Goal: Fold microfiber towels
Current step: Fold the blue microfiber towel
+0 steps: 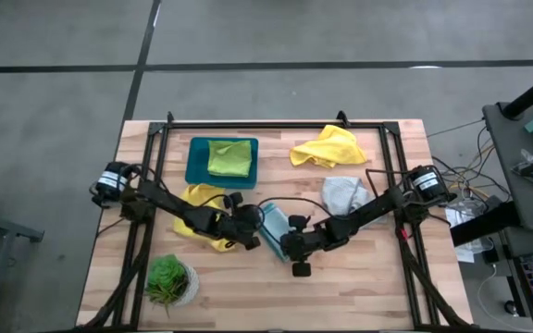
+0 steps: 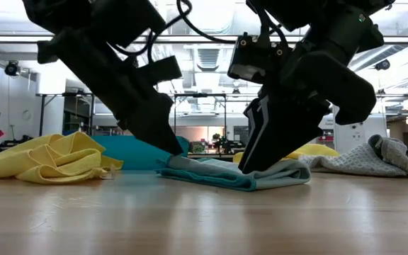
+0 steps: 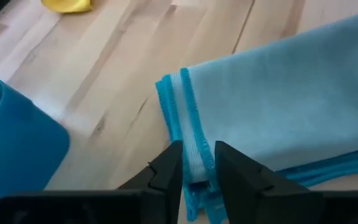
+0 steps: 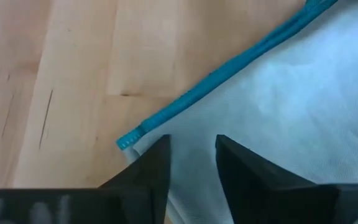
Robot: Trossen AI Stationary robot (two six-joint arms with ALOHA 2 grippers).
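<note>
1. Your left gripper [image 3: 197, 167] was just above the near-centre of the wooden table [image 1: 378, 277], its two dark fingers [image 3: 166, 171] a little apart and straddling the stitched edge of the light blue towel [image 1: 273, 224]; whether they actually pinched the cloth you could not tell.
2. Your right gripper [image 4: 191, 163] stood at the opposite side of the same towel, its fingers a little apart over a hemmed corner, cloth between them; a true grip was not clear either.
3. In the low view the light blue towel [image 2: 236, 173] lay folded in layers flat on the table, with your right gripper's tips down at it and the left's just above its other end.
4. You had one yellow towel [image 1: 202, 215] crumpled just beside the left arm, partly under it.
5. The second yellow towel [image 1: 328, 148] lay bunched near the far edge of the table, right of the teal tray [image 1: 197, 171].
6. The lime green towel [image 1: 229, 157] sat folded inside that tray.
7. The pale grey towel [image 1: 343, 192] lay rumpled beside the right arm, below the far yellow one.
8. A small potted plant [image 1: 168, 277] stood at the near left corner, well apart from the towels.
</note>
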